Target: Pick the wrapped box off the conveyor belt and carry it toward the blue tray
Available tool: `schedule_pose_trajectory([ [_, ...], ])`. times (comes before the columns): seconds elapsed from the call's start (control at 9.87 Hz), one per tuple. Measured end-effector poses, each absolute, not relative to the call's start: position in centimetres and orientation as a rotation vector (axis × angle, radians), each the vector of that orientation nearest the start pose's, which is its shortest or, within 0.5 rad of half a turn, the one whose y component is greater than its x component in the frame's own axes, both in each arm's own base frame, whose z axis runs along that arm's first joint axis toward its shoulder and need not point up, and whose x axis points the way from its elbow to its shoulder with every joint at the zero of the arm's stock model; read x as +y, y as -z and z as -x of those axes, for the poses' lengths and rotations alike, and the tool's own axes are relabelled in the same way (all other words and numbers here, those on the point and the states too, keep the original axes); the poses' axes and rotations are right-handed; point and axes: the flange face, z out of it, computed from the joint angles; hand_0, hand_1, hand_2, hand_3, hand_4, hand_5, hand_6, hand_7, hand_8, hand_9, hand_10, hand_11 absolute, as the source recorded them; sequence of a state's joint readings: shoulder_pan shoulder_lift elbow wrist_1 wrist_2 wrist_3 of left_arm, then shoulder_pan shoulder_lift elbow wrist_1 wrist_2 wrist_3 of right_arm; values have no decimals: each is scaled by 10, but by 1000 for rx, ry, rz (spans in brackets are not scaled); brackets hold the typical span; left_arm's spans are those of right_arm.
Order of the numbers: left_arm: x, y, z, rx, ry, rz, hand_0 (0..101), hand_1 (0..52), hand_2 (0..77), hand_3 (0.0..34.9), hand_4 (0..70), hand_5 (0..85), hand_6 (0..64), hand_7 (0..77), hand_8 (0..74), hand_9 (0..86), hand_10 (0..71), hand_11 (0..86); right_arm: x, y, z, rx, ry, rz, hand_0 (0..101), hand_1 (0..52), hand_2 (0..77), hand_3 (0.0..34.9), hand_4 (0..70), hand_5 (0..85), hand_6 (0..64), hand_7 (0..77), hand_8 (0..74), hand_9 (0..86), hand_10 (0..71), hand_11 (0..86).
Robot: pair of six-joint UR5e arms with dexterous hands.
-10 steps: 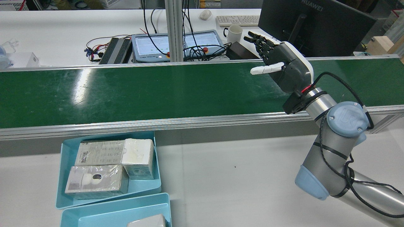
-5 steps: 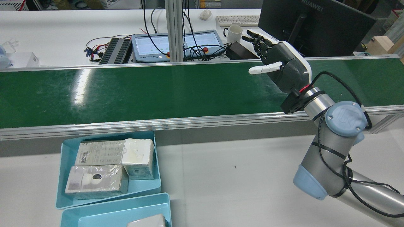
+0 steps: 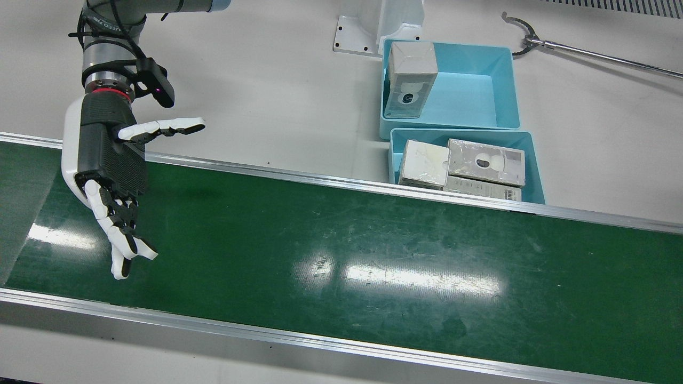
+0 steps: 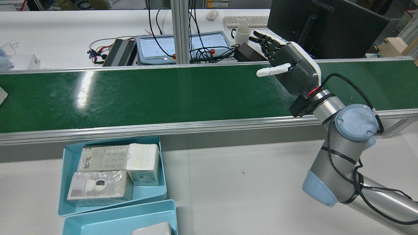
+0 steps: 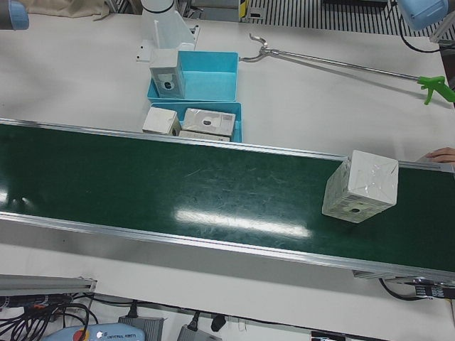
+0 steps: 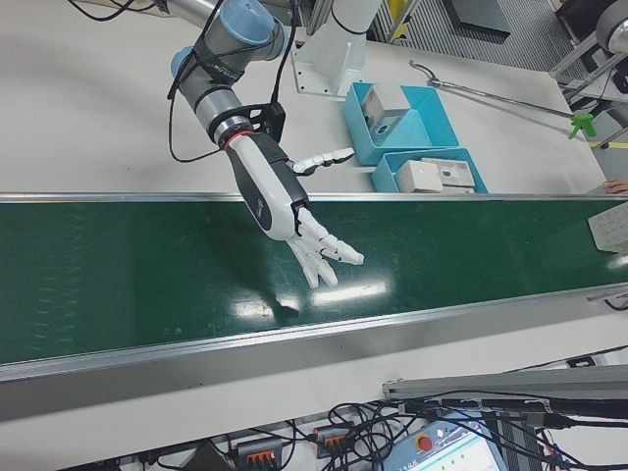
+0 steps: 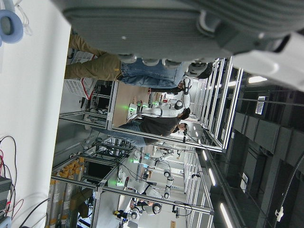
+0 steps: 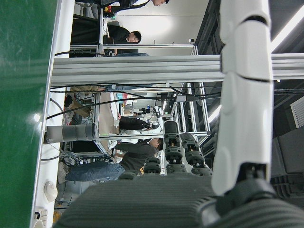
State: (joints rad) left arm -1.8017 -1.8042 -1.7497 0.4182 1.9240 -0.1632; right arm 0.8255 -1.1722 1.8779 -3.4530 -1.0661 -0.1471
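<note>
All fingers (image 3: 120, 234) spread, holding nothing.

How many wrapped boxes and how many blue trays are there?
Wrapped boxes: 5 (1 on the belt, 4 in the trays)
Blue trays: 2
Total: 7

The rear view's left edge cuts off the wrapped box (image 4: 2, 95), showing only a corner.

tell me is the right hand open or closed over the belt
Open. The right hand hovers above the conveyor belt with its fingers spread apart and nothing held between them.
</note>
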Motion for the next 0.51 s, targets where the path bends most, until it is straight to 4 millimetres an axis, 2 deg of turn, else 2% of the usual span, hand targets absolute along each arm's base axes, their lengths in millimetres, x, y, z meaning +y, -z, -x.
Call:
schedule_pose_trajectory([
  [0.51,-513,-519,222,2214,2249,321,0,0,5,0,5,11,5,5,5,0,5,0,-546,-359,272,2624,1864,-357,477,125,82,0,120,104,71,185,38,60,0,11],
])
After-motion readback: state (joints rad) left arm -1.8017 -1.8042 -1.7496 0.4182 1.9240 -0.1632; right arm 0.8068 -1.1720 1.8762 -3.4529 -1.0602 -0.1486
